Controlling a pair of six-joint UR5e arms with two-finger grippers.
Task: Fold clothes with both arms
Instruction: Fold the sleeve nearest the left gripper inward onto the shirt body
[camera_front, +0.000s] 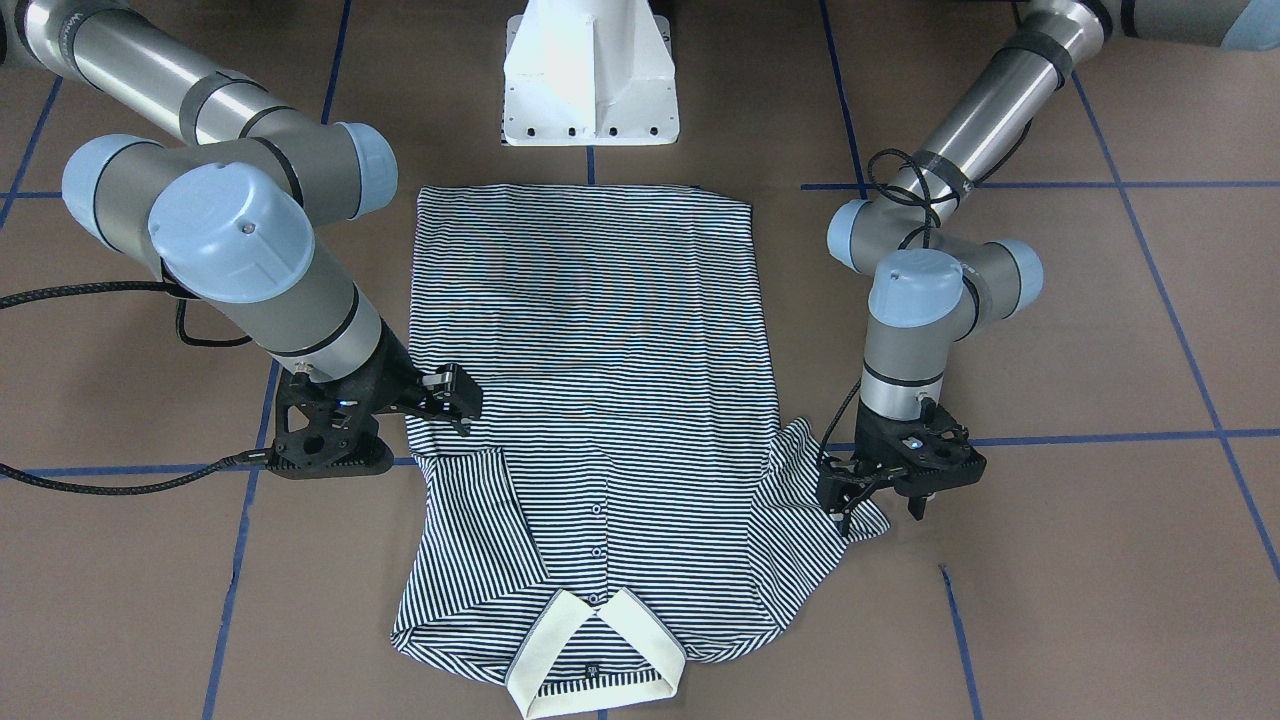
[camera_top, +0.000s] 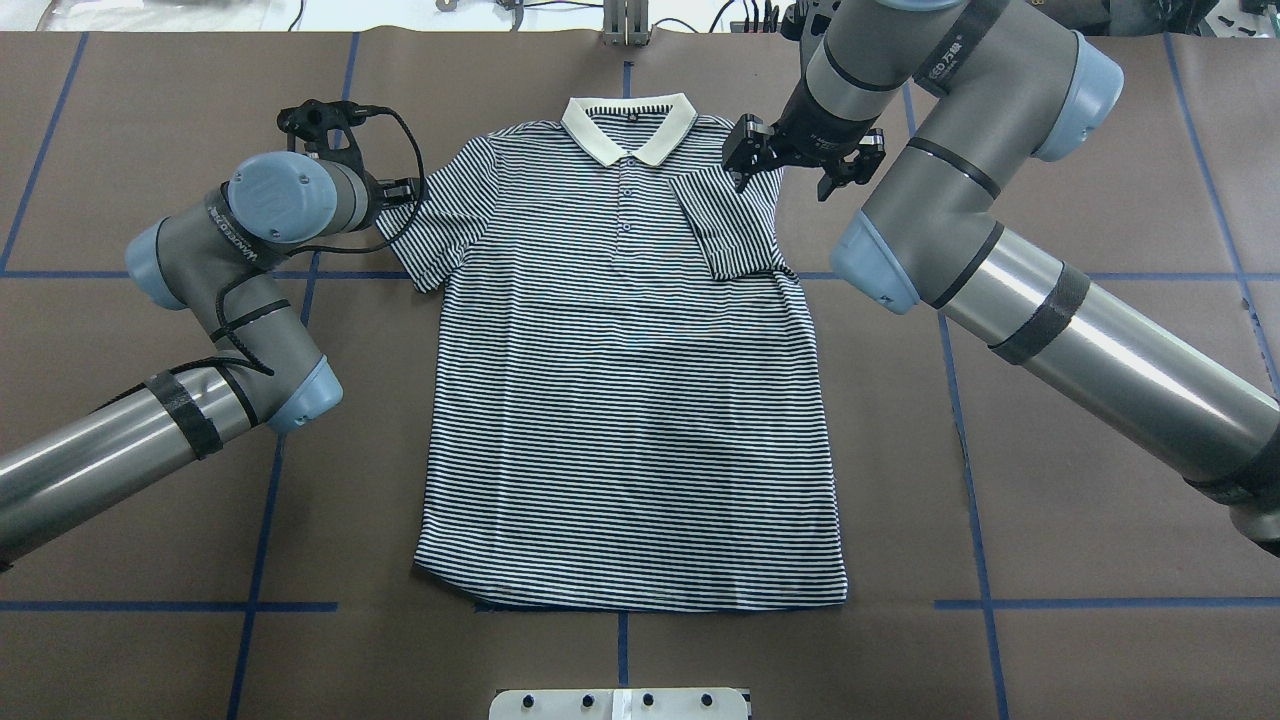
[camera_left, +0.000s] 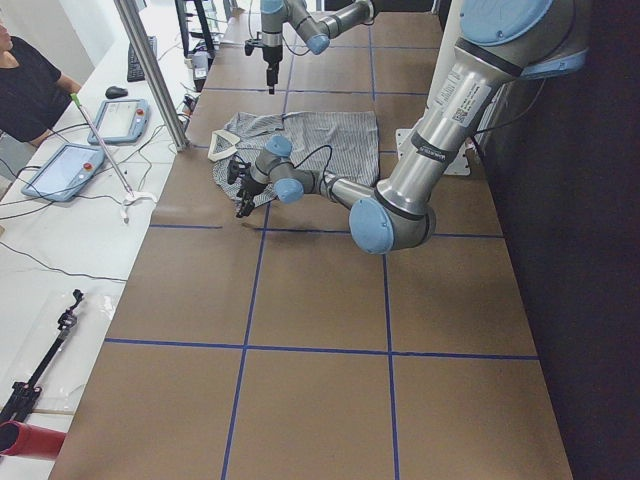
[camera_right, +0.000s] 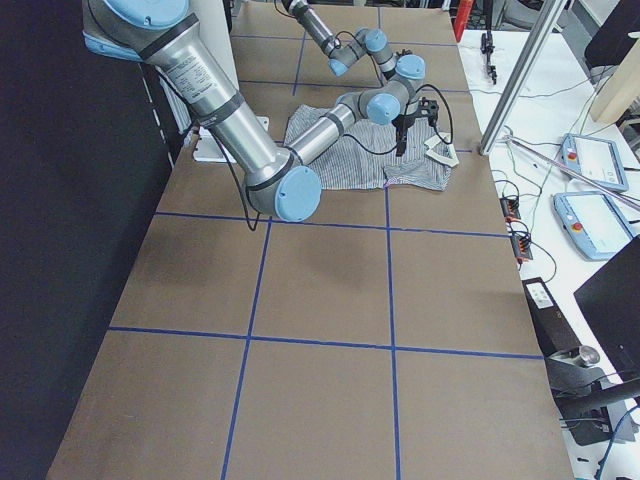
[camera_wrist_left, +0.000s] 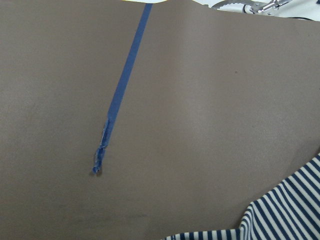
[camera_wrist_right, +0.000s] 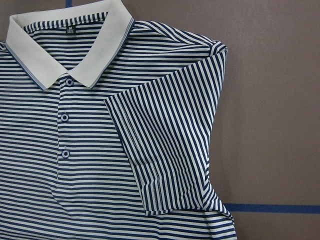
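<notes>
Front view: striped polo shirt lies flat on the table, one sleeve folded inward; left gripper splayed wide at the other sleeve's edge. Overhead: right gripper hangs released, jaws apart, beside the folded sleeve

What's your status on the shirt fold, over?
Left gripper open at spread sleeve; right gripper open above folded sleeve. Polo shirt flat, face up. Nothing obstructing.

We see a polo shirt in thin navy-and-white stripes, its collar plain cream. The table is brown, crossed by blue tape lines. The left arm and right arm are grey metal with light-blue caps; the base is white.
</notes>
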